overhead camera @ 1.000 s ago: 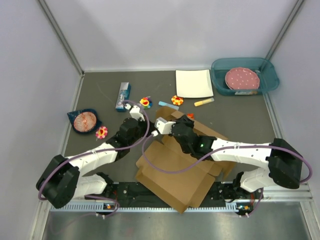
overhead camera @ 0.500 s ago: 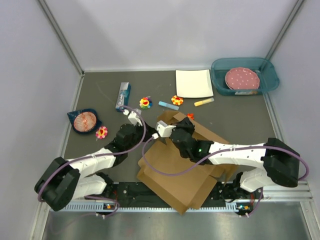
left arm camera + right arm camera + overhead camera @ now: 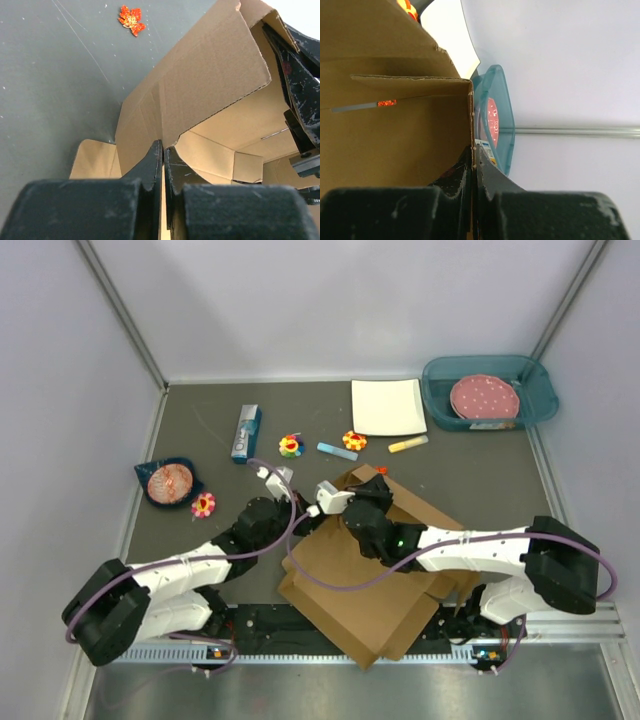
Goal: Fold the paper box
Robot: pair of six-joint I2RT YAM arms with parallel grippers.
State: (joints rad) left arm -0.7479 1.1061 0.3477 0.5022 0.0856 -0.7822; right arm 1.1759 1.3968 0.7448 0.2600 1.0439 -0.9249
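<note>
The paper box [image 3: 355,575] is a brown cardboard sheet, partly folded, lying at the near middle of the table. Its far panels are raised. My left gripper [image 3: 300,514] is at the box's left far edge. In the left wrist view the gripper [image 3: 163,148] is shut on a raised cardboard flap [image 3: 200,95]. My right gripper [image 3: 364,494] is at the box's far raised corner. In the right wrist view the gripper [image 3: 473,156] is shut on the edge of an upright cardboard panel [image 3: 395,130].
A white square plate [image 3: 388,407] and a teal bin [image 3: 490,410] with a pink plate stand at the back right. A blue carton [image 3: 246,432], flower toys [image 3: 290,445], chalk sticks [image 3: 408,444] and a dark bowl [image 3: 170,482] lie behind and left of the box.
My left gripper has moved right and nearer, pulling its flap along. The box's left side has shifted slightly right. The right gripper has stayed almost in place.
</note>
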